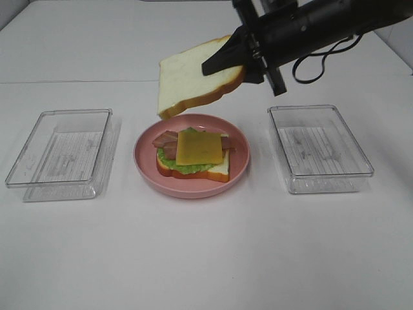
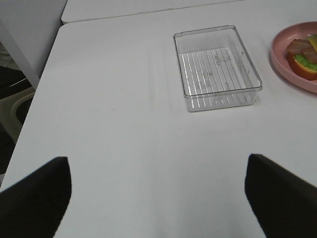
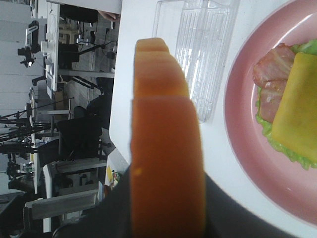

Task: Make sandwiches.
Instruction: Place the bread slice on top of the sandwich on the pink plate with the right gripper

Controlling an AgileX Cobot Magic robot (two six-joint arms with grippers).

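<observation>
With the right pincer (image 1: 235,61) pinching the top slice (image 1: 193,81) above the far plate (image 1: 145,169) rim, level it and centre it over the cheese (image 1: 199,147) before release.

Two clear bins (image 1: 63,154) (image 1: 318,147), pink plate (image 1: 145,161).

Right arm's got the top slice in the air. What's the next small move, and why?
Probably ease the right gripper forward and down, levelling the bread slice over the cheese. The slice hangs tilted above the far rim of the pink plate, not yet over the open stack of cheese, bacon, lettuce and bottom slice.
</observation>
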